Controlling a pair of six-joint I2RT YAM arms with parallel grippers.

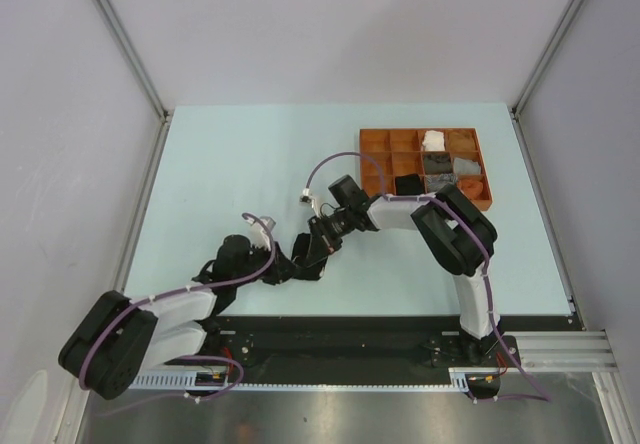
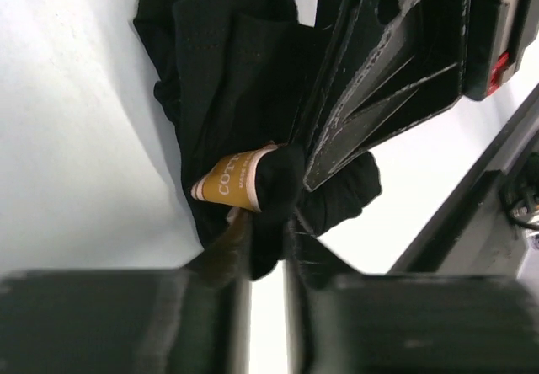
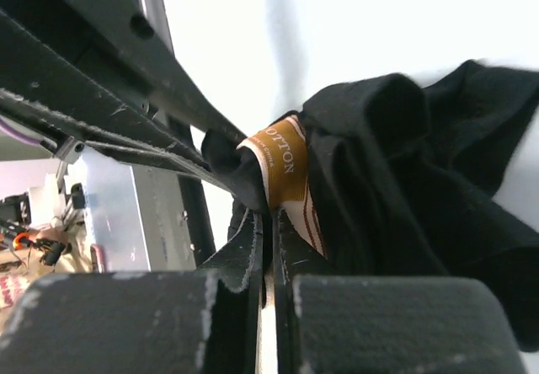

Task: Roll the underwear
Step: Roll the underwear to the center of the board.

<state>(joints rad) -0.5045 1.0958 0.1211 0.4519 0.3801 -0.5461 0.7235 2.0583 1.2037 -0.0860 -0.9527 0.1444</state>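
Note:
A black brief (image 2: pixel 227 62) with a tan label (image 2: pixel 226 178) lies crumpled on the pale table between both arms. In the left wrist view my left gripper (image 2: pixel 269 232) pinches a black fold just below the label. My right gripper (image 3: pixel 271 216) is shut on the label's (image 3: pixel 285 168) edge, with the rest of the brief (image 3: pixel 421 180) bunched to its right. From above, the left gripper (image 1: pixel 292 266) and the right gripper (image 1: pixel 318 244) meet tip to tip over the cloth, which is mostly hidden beneath them.
A brown compartmented tray (image 1: pixel 376 142) stands at the back right, holding several rolled cloths, among them a white one (image 1: pixel 433 141), a grey one (image 1: pixel 437 162) and a black one (image 1: pixel 407 182). The right arm's elbow (image 1: pixel 455 229) hangs just in front of the tray.

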